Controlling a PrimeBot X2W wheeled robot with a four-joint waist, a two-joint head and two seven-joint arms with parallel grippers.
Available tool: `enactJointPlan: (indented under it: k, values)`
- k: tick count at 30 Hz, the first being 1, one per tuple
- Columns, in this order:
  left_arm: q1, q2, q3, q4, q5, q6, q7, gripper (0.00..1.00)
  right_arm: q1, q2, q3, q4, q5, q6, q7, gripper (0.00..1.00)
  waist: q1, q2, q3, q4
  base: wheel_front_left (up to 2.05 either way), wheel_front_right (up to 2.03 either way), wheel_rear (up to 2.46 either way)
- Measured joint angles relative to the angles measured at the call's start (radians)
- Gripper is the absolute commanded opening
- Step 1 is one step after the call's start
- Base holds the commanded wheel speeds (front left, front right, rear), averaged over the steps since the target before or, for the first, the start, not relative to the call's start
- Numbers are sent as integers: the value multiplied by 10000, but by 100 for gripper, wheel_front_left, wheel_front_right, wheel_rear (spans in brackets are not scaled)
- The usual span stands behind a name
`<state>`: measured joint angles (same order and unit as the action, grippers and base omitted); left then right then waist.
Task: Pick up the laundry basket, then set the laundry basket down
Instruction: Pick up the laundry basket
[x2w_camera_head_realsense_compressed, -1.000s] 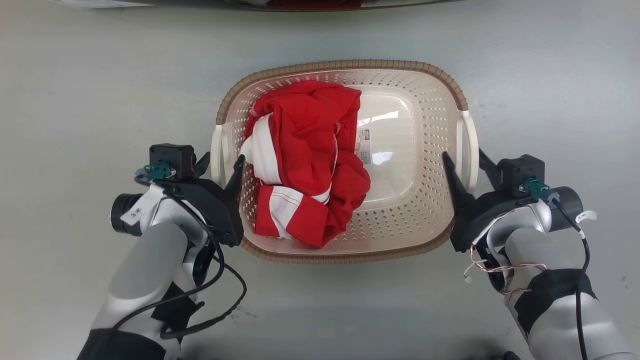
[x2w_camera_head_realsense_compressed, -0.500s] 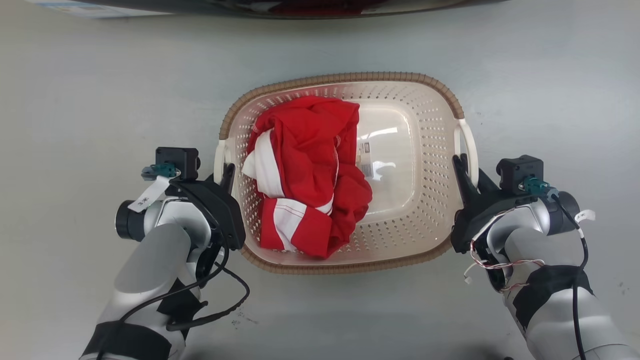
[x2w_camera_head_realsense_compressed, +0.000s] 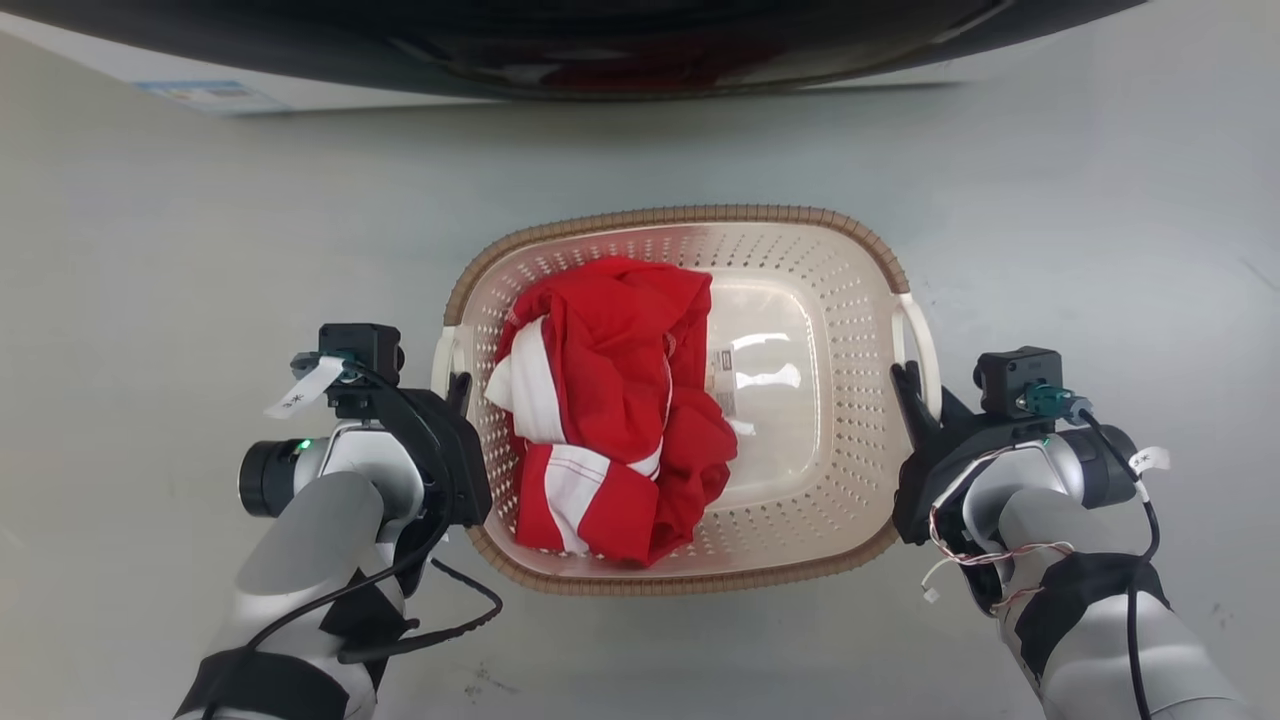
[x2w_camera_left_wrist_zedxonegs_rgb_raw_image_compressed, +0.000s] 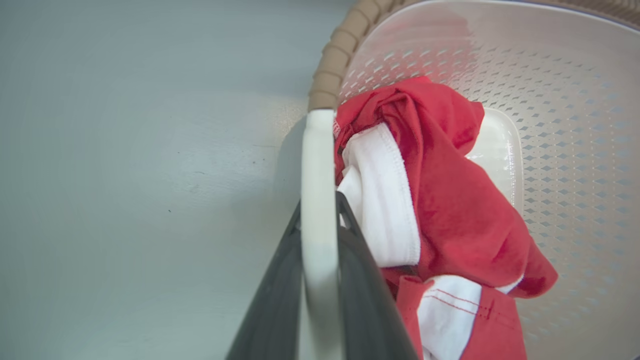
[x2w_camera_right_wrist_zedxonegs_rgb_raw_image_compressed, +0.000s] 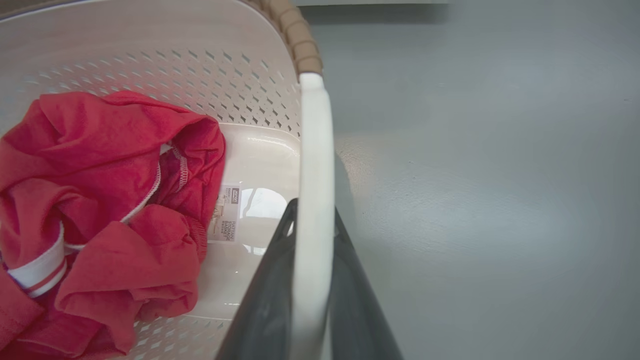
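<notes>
Right now the laundry basket (x2w_camera_head_realsense_compressed: 680, 213) is sitting squarely in front of the robot, over the pale grey floor (x2w_camera_head_realsense_compressed: 200, 300) — whether it is resting on it or hanging just above it, I cannot tell. Its brown woven-look rim is facing up. A crumpled red and white garment (x2w_camera_head_realsense_compressed: 610, 400) is lying in its left half, leaving the glossy bottom bare on the right, where a small label (x2w_camera_head_realsense_compressed: 722, 375) is showing. The left tool (x2w_camera_head_realsense_compressed: 455, 385) is pinching the white left handle (x2w_camera_head_realsense_compressed: 443, 345) between its two dark fingers, closed tight on it; the right tool (x2w_camera_head_realsense_compressed: 915, 378) is gripping the right handle (x2w_camera_head_realsense_compressed: 920, 335) the same way. Beyond the basket — well apart from it — a white appliance (x2w_camera_head_realsense_compressed: 210, 95) with a dark front is running along the far side.
</notes>
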<state>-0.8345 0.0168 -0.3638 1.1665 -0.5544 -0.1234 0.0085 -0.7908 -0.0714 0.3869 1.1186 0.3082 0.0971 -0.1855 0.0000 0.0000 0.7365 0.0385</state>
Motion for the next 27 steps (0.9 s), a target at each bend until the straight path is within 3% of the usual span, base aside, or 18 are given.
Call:
enactJointPlan:
  k: [27]
  values:
    - [775,-138,-130,926,-633,-84,648,0,463,311,445,1212,359,190,918,0,-1,-1,-2606,-282,0,0,0]
